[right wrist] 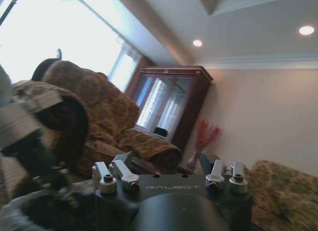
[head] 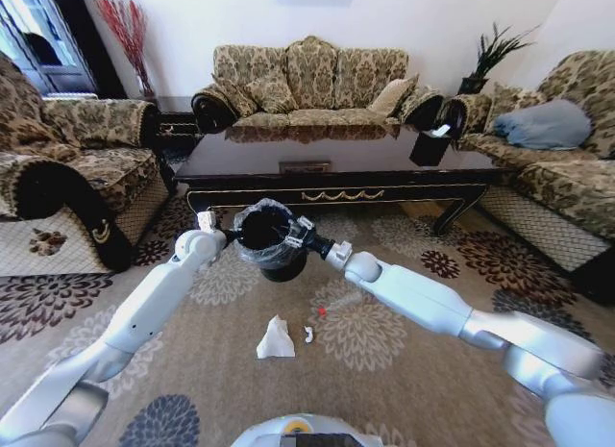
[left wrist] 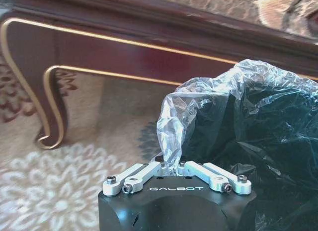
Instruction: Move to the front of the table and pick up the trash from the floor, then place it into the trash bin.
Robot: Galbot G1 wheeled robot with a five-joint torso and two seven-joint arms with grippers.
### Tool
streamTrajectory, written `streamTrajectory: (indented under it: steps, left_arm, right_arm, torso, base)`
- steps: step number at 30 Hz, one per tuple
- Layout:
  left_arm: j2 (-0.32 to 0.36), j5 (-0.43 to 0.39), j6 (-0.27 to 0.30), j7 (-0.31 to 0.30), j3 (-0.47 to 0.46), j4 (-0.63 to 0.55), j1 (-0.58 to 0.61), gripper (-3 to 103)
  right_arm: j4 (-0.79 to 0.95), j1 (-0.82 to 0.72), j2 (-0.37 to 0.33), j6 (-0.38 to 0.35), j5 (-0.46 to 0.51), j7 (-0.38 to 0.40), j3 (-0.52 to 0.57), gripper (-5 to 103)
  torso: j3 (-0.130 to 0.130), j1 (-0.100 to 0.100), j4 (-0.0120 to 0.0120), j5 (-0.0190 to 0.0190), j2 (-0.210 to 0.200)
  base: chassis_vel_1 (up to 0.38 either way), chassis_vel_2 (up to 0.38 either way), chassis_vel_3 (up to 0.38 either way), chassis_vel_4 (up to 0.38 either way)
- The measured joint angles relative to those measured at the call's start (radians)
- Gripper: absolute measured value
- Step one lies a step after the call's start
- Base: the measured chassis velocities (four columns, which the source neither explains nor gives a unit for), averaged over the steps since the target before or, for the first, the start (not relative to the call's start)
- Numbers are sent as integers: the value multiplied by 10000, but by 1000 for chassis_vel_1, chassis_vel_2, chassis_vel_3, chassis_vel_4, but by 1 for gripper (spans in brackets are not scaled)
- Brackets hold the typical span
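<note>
The trash bin (head: 272, 243), black with a grey bag ruffled over its rim, is held up off the carpet just before the dark table (head: 336, 168). My left gripper (head: 209, 219) is at the bin's left rim, shut on a fold of the bin's bag (left wrist: 174, 126), close above the gripper (left wrist: 171, 167). At the bin's right rim, my right gripper (head: 298, 228) is tilted up towards the room and open with nothing in it (right wrist: 169, 175). On the floor nearer to me lie a crumpled white tissue (head: 276, 339), a tiny white scrap (head: 308, 334) and a clear bottle with a red cap (head: 333, 304).
Patterned sofas stand behind the table (head: 309, 82), on the left (head: 67, 168) and on the right (head: 557, 149). A small black container with white paper (head: 430, 144) sits on the table's right end. A carved table leg (left wrist: 49, 107) is near the bin. Open carpet lies around the litter.
</note>
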Motion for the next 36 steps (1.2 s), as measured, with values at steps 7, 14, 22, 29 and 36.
streamTrajectory:
  steps: [7, 14, 22, 29, 36]
  left_arm:
    - [840, 10, 54, 0, -1055, -587, 1108, 3]
    - [2123, -186, 85, 50, -2957, -1731, 2860, 3]
    - [2900, -479, 88, 72, -4702, -2701, 4717, 3]
    - [3162, -497, 55, 65, -6240, -3476, 6289, 3]
    - [3057, -539, 30, -70, -7070, -4014, 7094, 3]
  right_arm:
    - [313, -813, -391, -973, 944, 1464, 1158, 93]
    - [699, -2931, -305, -2411, 2172, 3342, 2645, 100]
    - [1245, -3685, -171, -5329, 3684, 5927, 2478, 100]
    - [1353, -4403, 701, -6915, 5350, 8757, 2639, 100]
    - [523, -4666, 2062, -7681, 6611, 10750, 3399, 100]
  torso:
    - [-1, 0, 0, 0, 0]
    - [-2, -2, 1, 2, 0]
    - [-2, -2, 0, 0, 1]
    - [-1, -1, 1, -1, 1]
    - [-1, -1, -2, 0, 1]
  base:
    - [0, 0, 0, 0]
    - [0, 0, 0, 0]
    - [0, 0, 0, 0]
    - [0, 0, 0, 0]
    - [0, 0, 0, 0]
